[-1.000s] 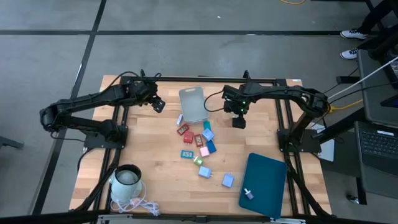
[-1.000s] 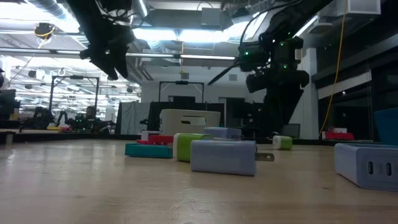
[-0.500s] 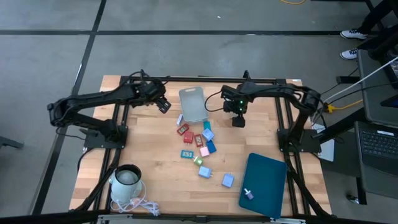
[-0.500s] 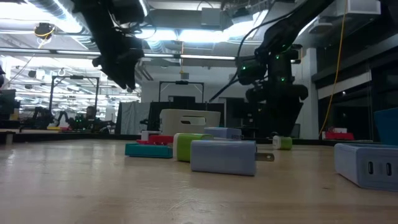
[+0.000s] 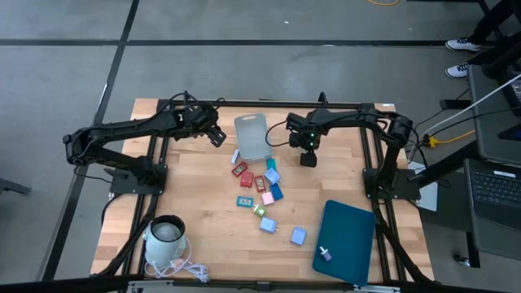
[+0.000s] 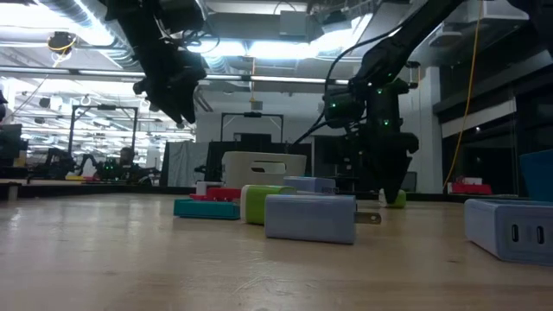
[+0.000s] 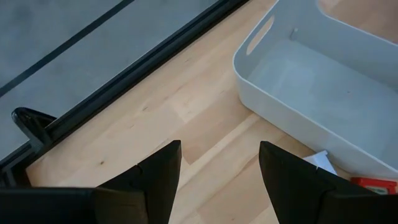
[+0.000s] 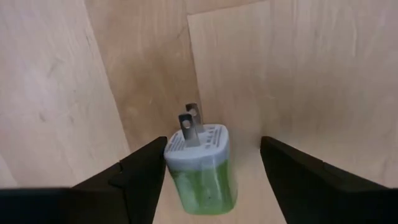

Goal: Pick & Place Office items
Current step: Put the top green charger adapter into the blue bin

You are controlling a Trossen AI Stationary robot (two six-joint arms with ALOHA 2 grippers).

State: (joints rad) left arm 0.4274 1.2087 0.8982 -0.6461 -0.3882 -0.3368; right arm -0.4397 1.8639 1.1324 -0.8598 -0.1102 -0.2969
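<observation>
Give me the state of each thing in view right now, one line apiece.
Left claw: open, empty, raised beside the bin.
Right claw: open, straddling the green charger, not closed on it.
Green charger: on the table, prongs up.
Grey bin: upright, looks empty.
Teal tray: flat, one small piece on it.
Loose office items: scattered on the table.

Grey concrete floor (image 5: pixel 244 20) surrounds the wooden table (image 5: pixel 195 220), ceiling strip lights (image 6: pixel 251 47) glow overhead, a laptop (image 5: pixel 496 189) sits off right
</observation>
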